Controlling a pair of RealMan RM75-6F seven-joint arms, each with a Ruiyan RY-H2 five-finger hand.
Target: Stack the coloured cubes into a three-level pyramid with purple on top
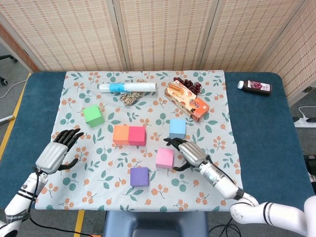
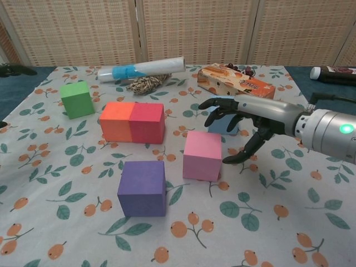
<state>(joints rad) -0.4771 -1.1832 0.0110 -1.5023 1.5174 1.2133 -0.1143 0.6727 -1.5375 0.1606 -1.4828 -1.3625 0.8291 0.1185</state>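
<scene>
The right robot hand point(image 1: 189, 152) is being held open and empty just beside the pink cube point(image 1: 164, 158), near the counter's middle (the purple cube point(image 1: 139, 176) lies toward the front edge). The left robot hand point(image 1: 55, 154) is also being kept open, holding nothing.

High overhead head view; low, close chest view.

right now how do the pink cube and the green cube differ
The pink cube lies near the cloth's middle, with the right hand spread open just beside it; the green cube sits far off toward the left edge with the open left hand near it. In the chest view the pink cube looks bigger only because it is closer, while the green cube is further back. Both rest flat on the floral cloth, unstacked and unheld.
</scene>
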